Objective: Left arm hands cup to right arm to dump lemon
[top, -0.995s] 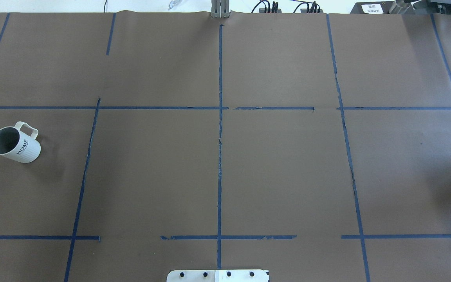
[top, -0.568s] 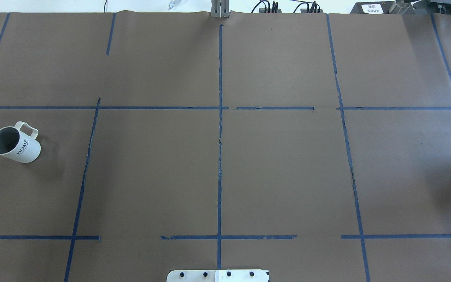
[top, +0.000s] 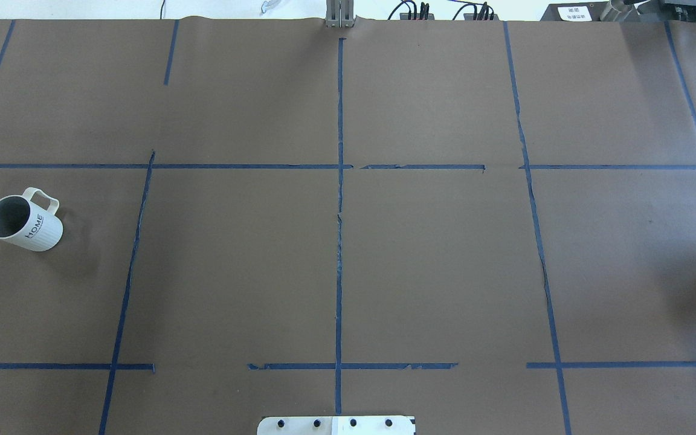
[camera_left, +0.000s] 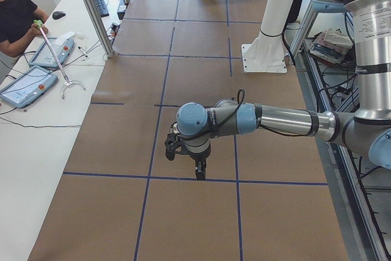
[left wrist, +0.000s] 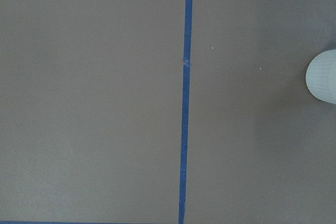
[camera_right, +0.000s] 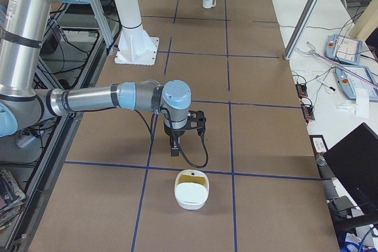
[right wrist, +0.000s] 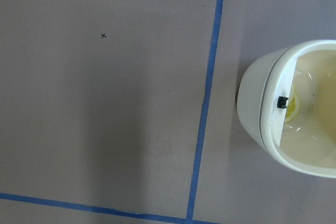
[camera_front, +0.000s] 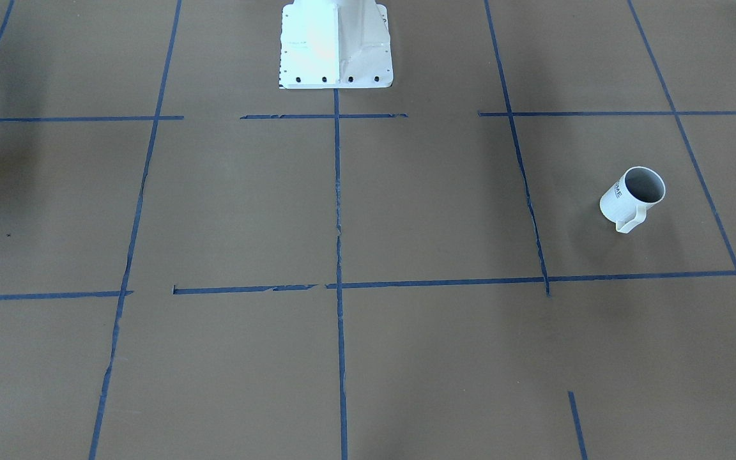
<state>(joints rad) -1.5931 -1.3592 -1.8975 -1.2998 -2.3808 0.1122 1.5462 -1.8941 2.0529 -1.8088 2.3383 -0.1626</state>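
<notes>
The small white ribbed mug [top: 23, 219] stands upright at the left end of the table [top: 444, 272], handy for the left arm's black claw [camera_left: 197, 168]; whether it or the right claw [camera_right: 175, 146] is open, I cannot tell.

Dark block "HOME" printed on cup [top: 24, 222] side.

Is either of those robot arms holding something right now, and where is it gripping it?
Nothing is held, as far as shows. The cup stands alone on the table, nothing touching it.
</notes>
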